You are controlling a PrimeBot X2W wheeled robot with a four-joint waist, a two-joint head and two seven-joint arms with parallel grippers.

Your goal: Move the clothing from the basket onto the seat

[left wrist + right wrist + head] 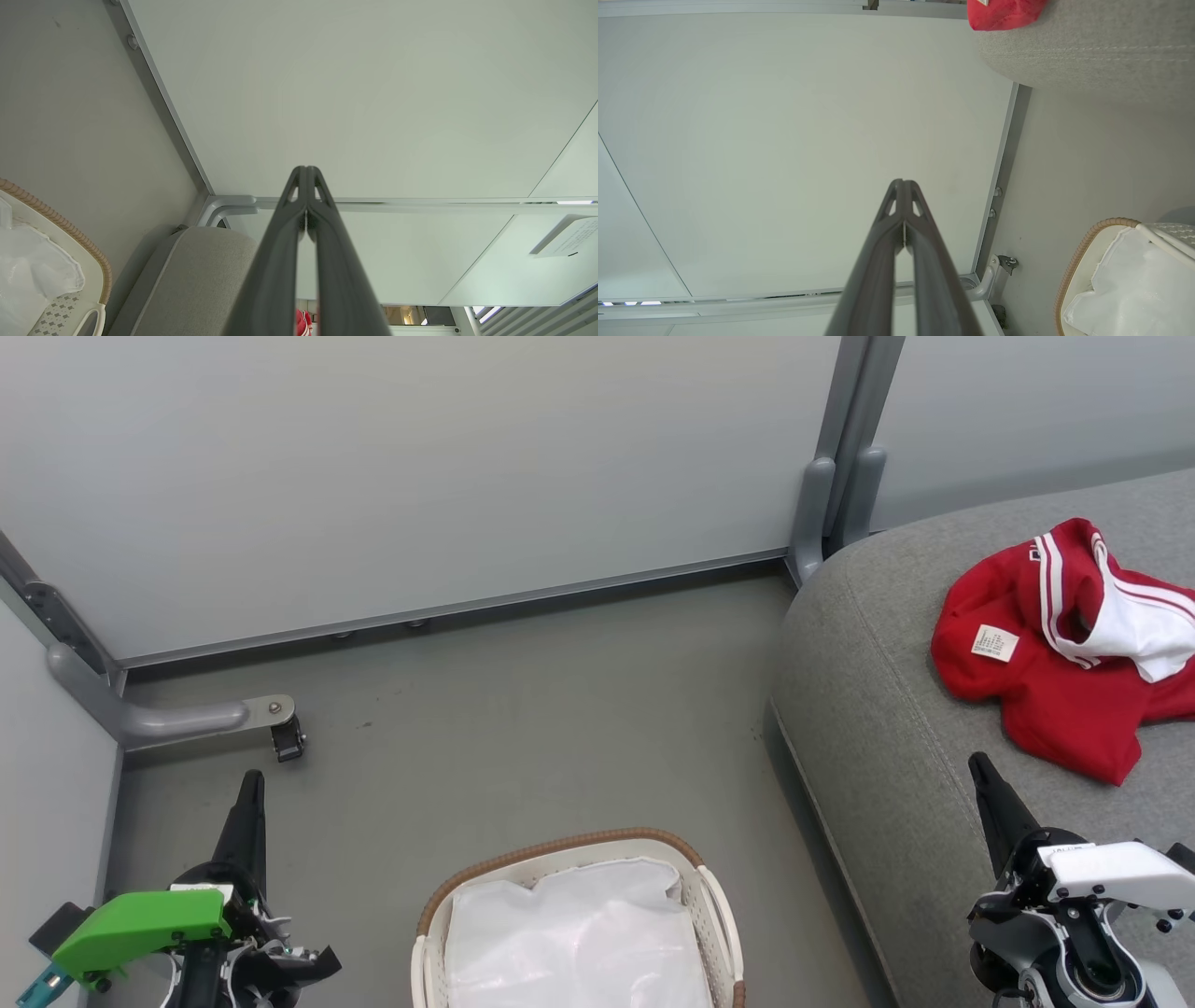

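Note:
The red clothing [1055, 649], with white stripes, a white panel and a small label, lies crumpled on the grey seat [887, 728] at the right; a red edge of it [1001, 14] shows in the right wrist view. The white basket [714, 905] with its brown woven rim stands on the floor at bottom centre, holding only its white liner [574, 938]. My left gripper [250, 784] is shut and empty, left of the basket. My right gripper [980, 767] is shut and empty over the seat's front part, below the clothing. Both wrist views show fingers [306, 175] pressed together.
Pale partition panels [420, 476] close off the back, with a grey metal post [836, 476] beside the seat. A partition foot with a caster [285, 733] sticks out onto the grey floor [541, 728] at the left, just beyond my left gripper.

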